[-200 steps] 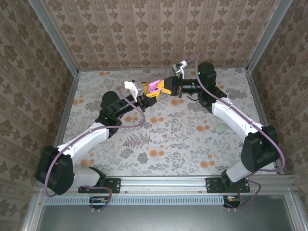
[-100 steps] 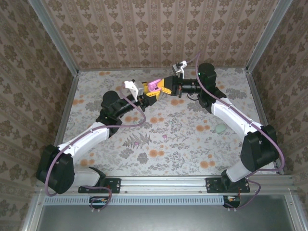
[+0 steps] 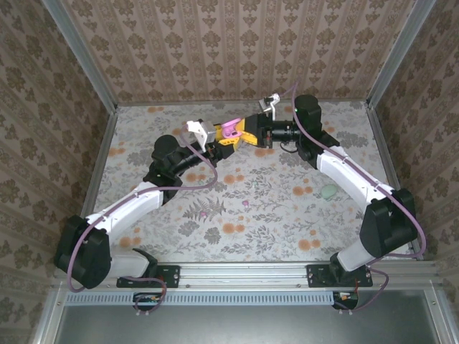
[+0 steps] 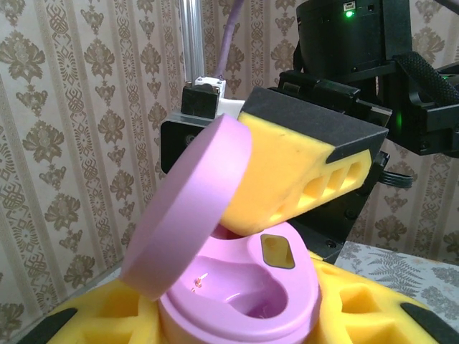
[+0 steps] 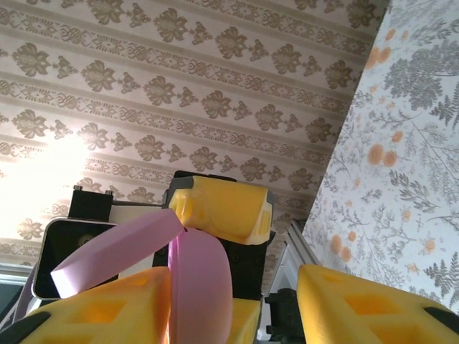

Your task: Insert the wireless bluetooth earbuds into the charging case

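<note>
- The charging case (image 4: pixel 244 294) hangs above the far middle of the table (image 3: pixel 272 222). My left pincer (image 4: pixel 240 319) is clamped on its base, and its lid (image 4: pixel 190 208) is swung up.
- My right pincer (image 5: pixel 237 301) stands with its fingers apart. One finger (image 4: pixel 301 172) lies against the lid's underside.
- If that finger pushes further, I judge the hinge could overstrain, or the glossy case could twist out of my left grip and drop.
- If the finger pulls away, the lid could fall shut.
- Count: one case, one lid, two pincers. On the table lie one pinkish bit (image 3: pixel 246 204) and one pale green bit (image 3: pixel 328 191), both too small to name.
</note>
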`<control>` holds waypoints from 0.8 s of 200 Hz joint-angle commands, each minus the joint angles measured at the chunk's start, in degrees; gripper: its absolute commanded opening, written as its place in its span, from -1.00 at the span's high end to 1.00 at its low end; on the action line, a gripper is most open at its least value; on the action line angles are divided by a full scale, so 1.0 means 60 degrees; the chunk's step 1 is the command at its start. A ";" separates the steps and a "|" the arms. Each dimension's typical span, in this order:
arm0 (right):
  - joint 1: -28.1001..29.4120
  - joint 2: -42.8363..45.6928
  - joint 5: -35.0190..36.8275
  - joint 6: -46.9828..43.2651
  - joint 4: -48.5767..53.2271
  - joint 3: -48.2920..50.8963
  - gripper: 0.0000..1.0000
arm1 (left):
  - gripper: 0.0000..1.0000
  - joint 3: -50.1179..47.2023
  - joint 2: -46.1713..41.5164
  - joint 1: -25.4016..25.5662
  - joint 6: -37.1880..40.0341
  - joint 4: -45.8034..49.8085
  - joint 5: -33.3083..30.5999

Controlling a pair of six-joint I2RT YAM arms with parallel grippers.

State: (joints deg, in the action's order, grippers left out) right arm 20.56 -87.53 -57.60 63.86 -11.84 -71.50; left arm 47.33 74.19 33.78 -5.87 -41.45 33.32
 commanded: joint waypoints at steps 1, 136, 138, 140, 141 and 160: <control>-0.0093 0.0415 0.0256 -0.0784 0.1005 -0.0193 -0.06 | 0.44 0.0130 -0.0151 -0.0048 -0.0436 -0.0192 0.0255; -0.0124 0.0472 0.0227 -0.0899 0.1002 -0.0431 -0.29 | 0.43 0.0162 -0.0163 -0.0093 -0.0487 0.0644 0.1087; -0.0121 0.0475 0.0226 -0.0937 0.1012 -0.0431 -0.29 | 0.43 0.0148 -0.0178 -0.0093 -0.0483 0.0640 0.1043; -0.0128 0.0502 0.0222 -0.0984 0.1026 -0.0431 -0.29 | 0.43 0.0141 -0.0171 -0.0093 -0.0497 0.0639 0.1007; -0.0129 0.0506 0.0217 -0.1001 0.1030 -0.0431 -0.30 | 0.43 0.0140 -0.0174 -0.0093 -0.0499 0.0639 0.0986; -0.0163 0.0725 0.0239 -0.1710 0.1557 -0.0514 -0.35 | 0.42 -0.0025 -0.0258 -0.0136 -0.0536 0.0511 0.0730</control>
State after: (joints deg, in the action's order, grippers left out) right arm 20.08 -86.32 -56.77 58.92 -6.37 -72.05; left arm 47.33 74.19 33.67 -8.01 -37.43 38.98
